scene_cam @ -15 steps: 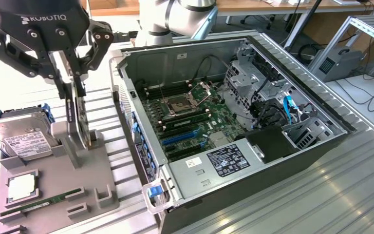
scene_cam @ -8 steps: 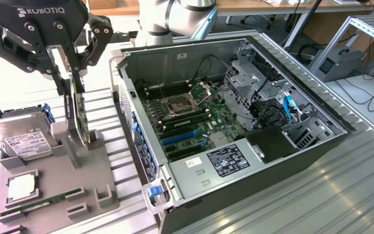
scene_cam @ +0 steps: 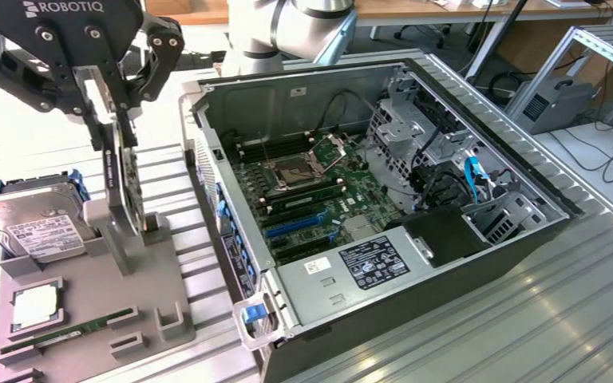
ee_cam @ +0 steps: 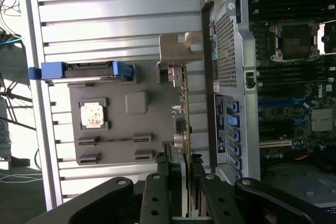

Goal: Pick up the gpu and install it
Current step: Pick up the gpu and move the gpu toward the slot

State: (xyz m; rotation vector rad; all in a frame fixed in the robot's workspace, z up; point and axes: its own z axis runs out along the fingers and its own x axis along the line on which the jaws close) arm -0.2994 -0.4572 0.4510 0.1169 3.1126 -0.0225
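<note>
I see the hand (scene_cam: 117, 132), marked ROBOTIQ, clenched on the gpu (scene_cam: 128, 187). The card is held upright on edge above the grey fixture (scene_cam: 104, 279). Adjacent on the fixture: white-labelled hard drive (scene_cam: 35, 227), CPU (scene_cam: 32, 307), RAM stick (scene_cam: 67, 329). The open computer case (scene_cam: 392, 239) stands just beside, toward the exterior view's right.

Only a narrow gap separates computer case (scene_cam: 285, 100) from parts holder (scene_cam: 147, 295).

Bright, even light; pale glare across the ribbed table (ee_cam: 121, 3).
</note>
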